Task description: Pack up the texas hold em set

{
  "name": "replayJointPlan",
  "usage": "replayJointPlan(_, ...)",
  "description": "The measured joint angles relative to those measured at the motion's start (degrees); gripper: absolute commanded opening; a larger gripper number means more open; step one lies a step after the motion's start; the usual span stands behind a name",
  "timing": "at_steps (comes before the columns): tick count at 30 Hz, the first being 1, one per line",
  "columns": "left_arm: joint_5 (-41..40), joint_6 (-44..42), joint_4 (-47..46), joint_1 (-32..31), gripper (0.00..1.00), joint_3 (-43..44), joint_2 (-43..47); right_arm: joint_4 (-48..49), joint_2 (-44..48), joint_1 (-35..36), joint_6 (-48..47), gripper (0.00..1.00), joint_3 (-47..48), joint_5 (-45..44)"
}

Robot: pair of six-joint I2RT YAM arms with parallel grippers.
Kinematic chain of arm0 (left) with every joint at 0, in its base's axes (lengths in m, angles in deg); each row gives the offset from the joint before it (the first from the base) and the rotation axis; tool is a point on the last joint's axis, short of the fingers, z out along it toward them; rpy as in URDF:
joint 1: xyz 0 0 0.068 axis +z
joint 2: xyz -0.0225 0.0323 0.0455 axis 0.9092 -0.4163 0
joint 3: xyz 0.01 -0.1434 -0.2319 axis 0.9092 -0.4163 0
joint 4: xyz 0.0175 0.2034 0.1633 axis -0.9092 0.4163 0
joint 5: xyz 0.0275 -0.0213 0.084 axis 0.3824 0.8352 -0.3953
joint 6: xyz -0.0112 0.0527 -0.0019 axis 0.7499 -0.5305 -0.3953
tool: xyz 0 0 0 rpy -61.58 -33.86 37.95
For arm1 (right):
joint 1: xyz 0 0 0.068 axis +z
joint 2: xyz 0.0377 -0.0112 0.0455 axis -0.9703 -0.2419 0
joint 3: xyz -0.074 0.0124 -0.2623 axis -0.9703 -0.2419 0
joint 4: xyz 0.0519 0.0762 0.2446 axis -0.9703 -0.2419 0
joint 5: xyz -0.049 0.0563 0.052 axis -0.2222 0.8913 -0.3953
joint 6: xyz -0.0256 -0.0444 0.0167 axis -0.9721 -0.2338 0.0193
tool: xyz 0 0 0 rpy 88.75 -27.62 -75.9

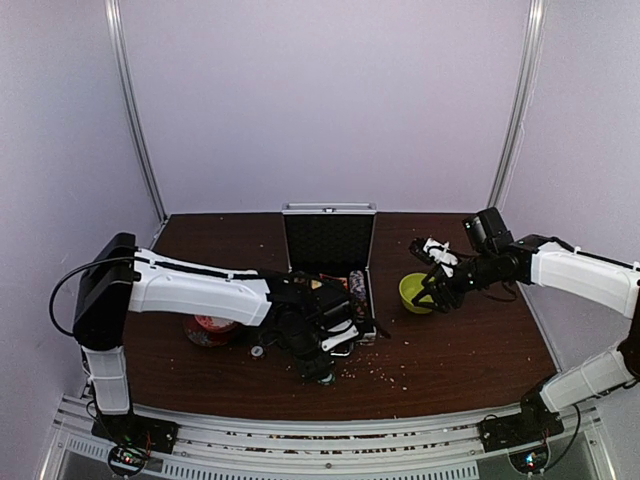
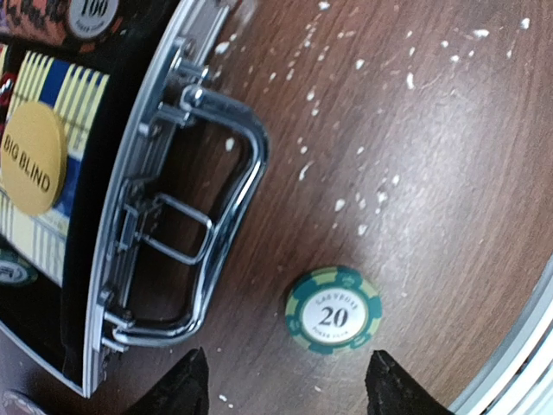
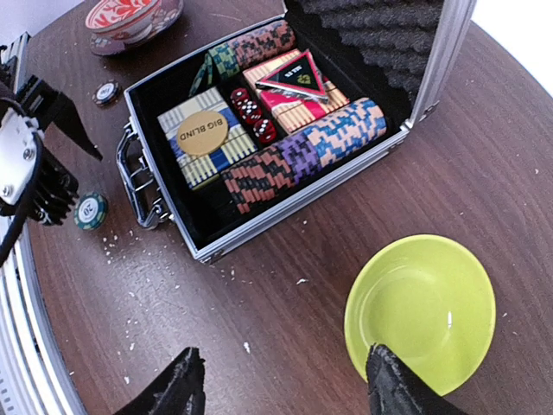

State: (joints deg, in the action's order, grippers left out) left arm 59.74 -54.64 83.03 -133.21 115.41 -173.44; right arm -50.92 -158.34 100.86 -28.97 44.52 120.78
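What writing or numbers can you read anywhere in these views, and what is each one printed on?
"BIG BLIND": round yellow button lying on a card deck inside the open silver aluminium case.
"20": green-and-cream striped poker chip lying on the brown wooden table beside the case handle; the small ring text above the number reads "LAS VEGAS".
"100": orange striped chip in the case.
Triangular red-and-black button: print too small to read.
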Motion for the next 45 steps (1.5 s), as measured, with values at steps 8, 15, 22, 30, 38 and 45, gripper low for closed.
replayJointPlan(8, 3.3, -1.8, -0.8, 0.2, 0.60, 2.3, -2.9, 3.0, -0.2, -1.2, 0.6, 0.65, -0.6, 1.1)
replayJointPlan(15, 3.7, -2.4, -0.9, 0.2, 0.59, 2.5, -4.2, 3.1, -1.9, -1.3, 0.6, 0.66, -0.6, 2.1)
replayJointPlan(22, 3.4, -2.8, -0.8, -0.2, 0.58, 2.7, -5.3, 3.2, -2.4, -1.3, 0.6, 0.66, -0.6, 2.6)
replayJointPlan(30, 3.3, -2.8, -0.8, -0.6, 0.54, 2.8, -6.1, 3.1, -3.6, -1.3, 0.4, 0.66, -0.6, 2.8)
replayJointPlan(38, 3.3, -3.3, -0.4, -0.8, 0.45, 3.6, -6.7, 3.1, -3.7, -1.3, 0.4, 0.66, -0.6, 3.0)
replayJointPlan(45, 3.0, -3.4, 1.8, -1.2, 0.37, 5.6, -7.6, 3.1, -4.0, -1.3, 0.3, 0.66, -0.6, 3.0)
